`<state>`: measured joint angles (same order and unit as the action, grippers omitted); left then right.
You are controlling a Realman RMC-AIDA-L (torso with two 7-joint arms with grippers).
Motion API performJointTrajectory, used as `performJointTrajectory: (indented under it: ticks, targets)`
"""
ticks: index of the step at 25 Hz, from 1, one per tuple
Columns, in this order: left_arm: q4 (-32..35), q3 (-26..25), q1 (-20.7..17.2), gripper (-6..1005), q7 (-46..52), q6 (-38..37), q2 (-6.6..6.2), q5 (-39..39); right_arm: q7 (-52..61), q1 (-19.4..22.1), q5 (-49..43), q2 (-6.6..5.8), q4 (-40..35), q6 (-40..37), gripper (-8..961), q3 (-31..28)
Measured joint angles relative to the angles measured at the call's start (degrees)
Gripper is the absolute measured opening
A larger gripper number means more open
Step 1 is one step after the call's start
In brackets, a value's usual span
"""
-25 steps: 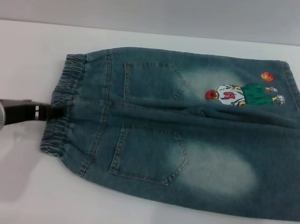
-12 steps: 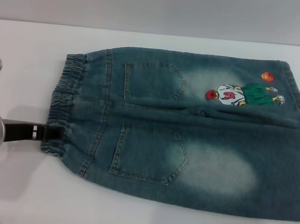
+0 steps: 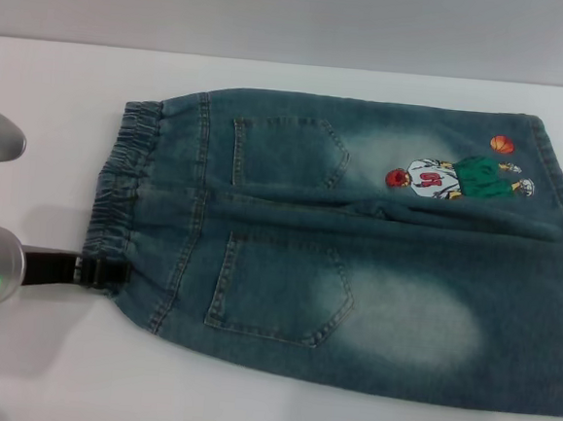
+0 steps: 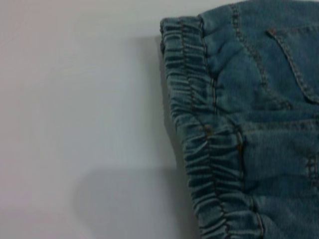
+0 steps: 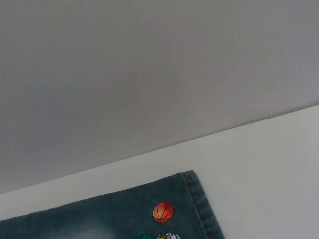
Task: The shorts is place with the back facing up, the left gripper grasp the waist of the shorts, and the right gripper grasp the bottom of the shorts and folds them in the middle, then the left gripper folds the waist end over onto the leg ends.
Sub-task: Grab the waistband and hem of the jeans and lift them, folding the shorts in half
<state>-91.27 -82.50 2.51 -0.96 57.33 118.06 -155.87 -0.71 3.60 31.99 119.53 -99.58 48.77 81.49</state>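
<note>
On the white desk (image 3: 35, 367), the shorts (image 3: 354, 275) lie flat, back up, just ahead of the left claw (image 3: 111, 275), which holds nothing, though whether it is open or closed cannot be told. Soft, floppy denim; the gathered waist (image 3: 117, 198) offers the firmest hold.
</note>
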Motion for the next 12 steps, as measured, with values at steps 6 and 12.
performJointTrajectory:
  ticks: [6,12]
  targets:
    - [0.1,0.2,0.1,813,0.0,0.1,-0.03,-0.1,-0.1,0.2,0.0,0.0,-0.1,0.2,720,0.3]
    - [0.2,0.5,0.0,807,0.0,0.2,-0.03,-0.1,-0.2,0.3,0.0,0.0,-0.6,0.3,720,0.3]
